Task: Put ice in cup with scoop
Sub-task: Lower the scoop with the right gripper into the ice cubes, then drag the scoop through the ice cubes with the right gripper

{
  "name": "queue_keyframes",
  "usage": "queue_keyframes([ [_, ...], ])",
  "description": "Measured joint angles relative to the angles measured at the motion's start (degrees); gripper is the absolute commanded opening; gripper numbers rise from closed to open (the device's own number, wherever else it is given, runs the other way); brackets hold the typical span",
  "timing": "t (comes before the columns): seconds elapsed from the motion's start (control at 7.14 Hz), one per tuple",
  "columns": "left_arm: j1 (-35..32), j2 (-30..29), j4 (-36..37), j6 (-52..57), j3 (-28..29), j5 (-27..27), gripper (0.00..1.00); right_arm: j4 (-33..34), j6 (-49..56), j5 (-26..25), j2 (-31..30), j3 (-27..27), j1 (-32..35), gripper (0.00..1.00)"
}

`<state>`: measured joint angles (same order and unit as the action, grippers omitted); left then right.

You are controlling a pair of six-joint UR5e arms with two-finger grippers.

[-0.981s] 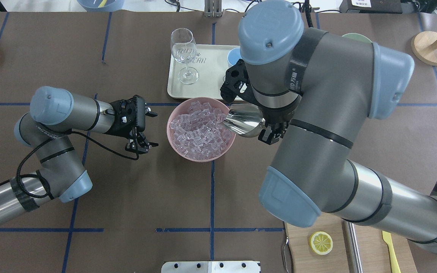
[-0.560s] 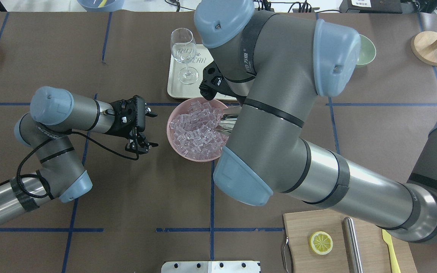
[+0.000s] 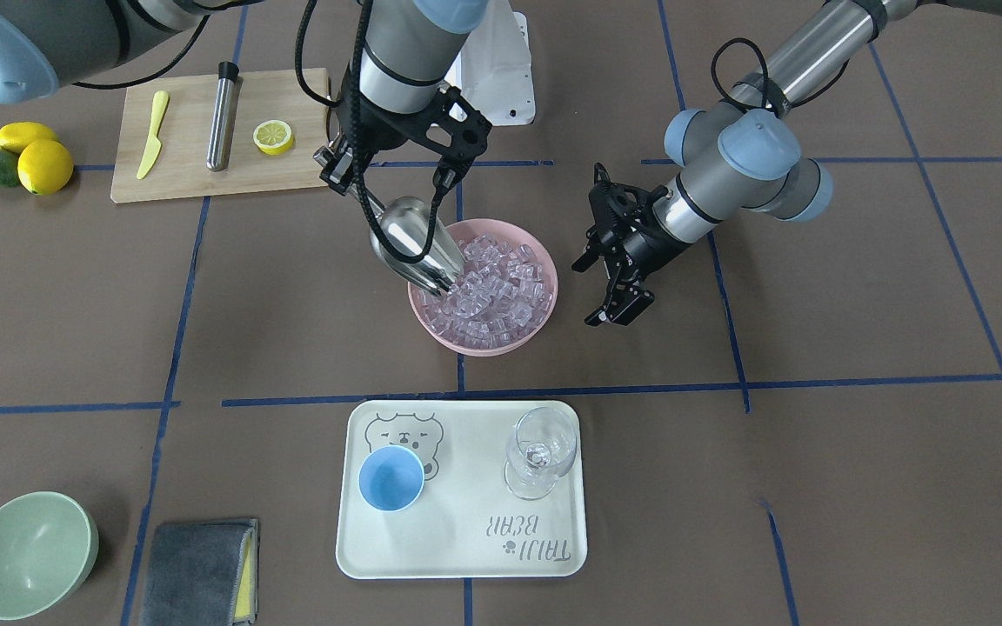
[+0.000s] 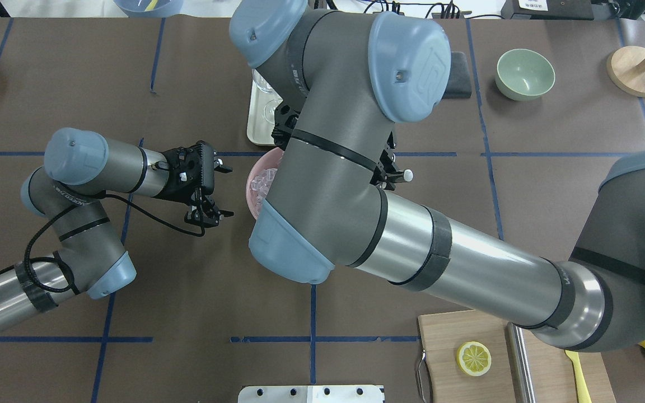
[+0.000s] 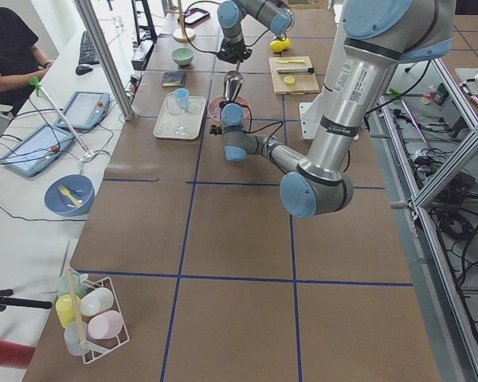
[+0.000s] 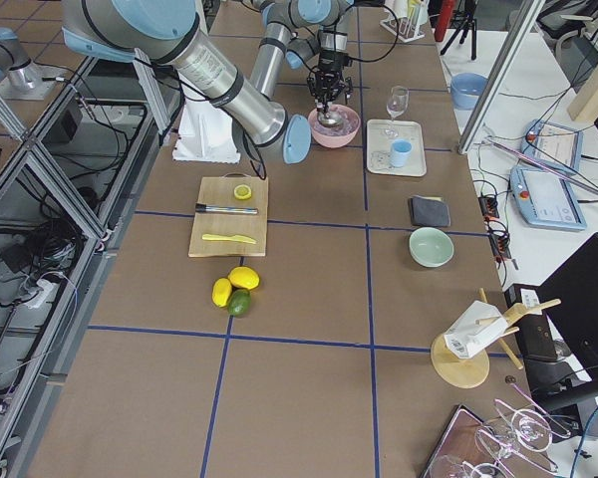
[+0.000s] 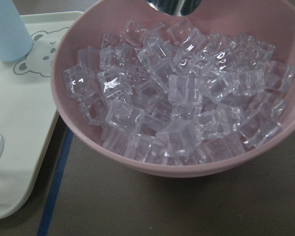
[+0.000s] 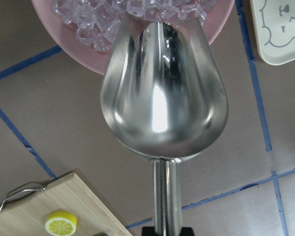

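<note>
Holding scoop (image 3: 410,239) by handle in closed right gripper (image 3: 346,178), tip just above ice (image 7: 187,93) in pink bowl (image 3: 546,297), with left gripper (image 4: 228,190) spread wide, empty, beside bowl, cup (image 3: 390,478) empty on tray (image 3: 466,543); could shove bowl or flick cubes out if driven too steep.

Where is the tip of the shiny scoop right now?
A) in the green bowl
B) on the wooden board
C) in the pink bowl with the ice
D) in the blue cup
C: the scoop has its front edge just above the ice in the pink bowl.
</note>
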<state>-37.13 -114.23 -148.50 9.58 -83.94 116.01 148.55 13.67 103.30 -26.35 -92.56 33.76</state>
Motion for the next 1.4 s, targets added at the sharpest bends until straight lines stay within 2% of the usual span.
queue_keyframes([
  [0.56,-0.04,0.03,-0.12,0.00,0.00,0.00,1.00,0.24,0.47,-2.14,2.53,6.07,-2.51,0.00],
  [0.84,-0.04,0.04,-0.14,0.00,0.00,0.00,1.00,-0.07,0.44,-2.38,2.74,7.14,-3.40,0.00],
  [1.4,0.00,0.06,-0.27,0.00,0.00,0.00,1.00,-6.50,-0.73,-0.87,0.33,7.47,-3.78,0.00],
])
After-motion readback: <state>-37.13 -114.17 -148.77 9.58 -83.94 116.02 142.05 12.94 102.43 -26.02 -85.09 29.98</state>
